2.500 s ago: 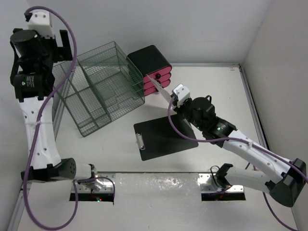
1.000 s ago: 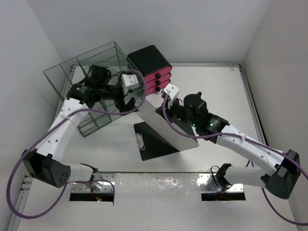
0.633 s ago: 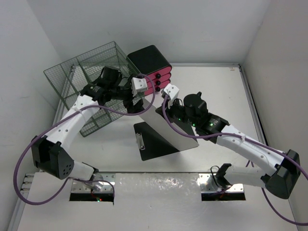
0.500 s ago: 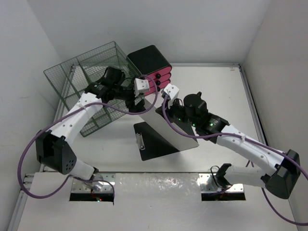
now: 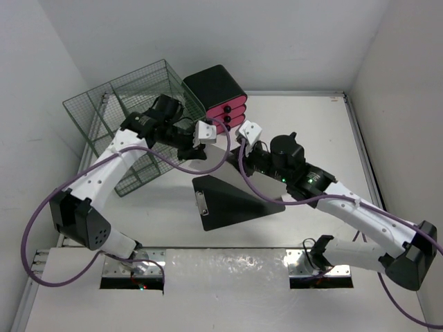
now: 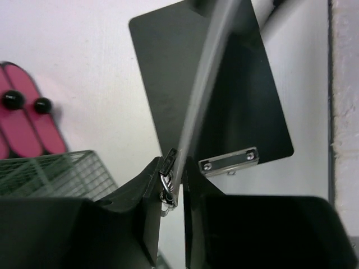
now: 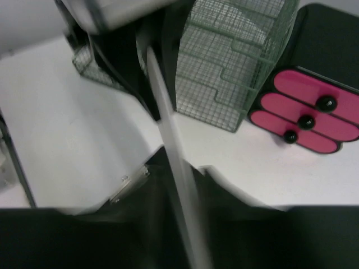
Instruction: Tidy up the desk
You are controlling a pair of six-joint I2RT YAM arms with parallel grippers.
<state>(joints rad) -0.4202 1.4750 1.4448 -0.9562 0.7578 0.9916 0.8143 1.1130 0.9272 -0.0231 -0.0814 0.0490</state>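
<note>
left gripper (image 6: 178,168) has come across from the wire rack (image 5: 138,97) and now pinches the edge of the white sheet (image 6: 205,84), above the desk (image 5: 325,138). right gripper (image 7: 188,210): i cannot tell its grip. desk lies flat beneath both, side rails running to the far wall. both wrist views show the pinch.

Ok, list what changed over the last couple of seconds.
The left gripper swung down from high on the left, past the rack, and closed on the raised sheet's edge. The right gripper stayed at the sheet's other end. Clipboard, rack and drawer box did not move.
</note>
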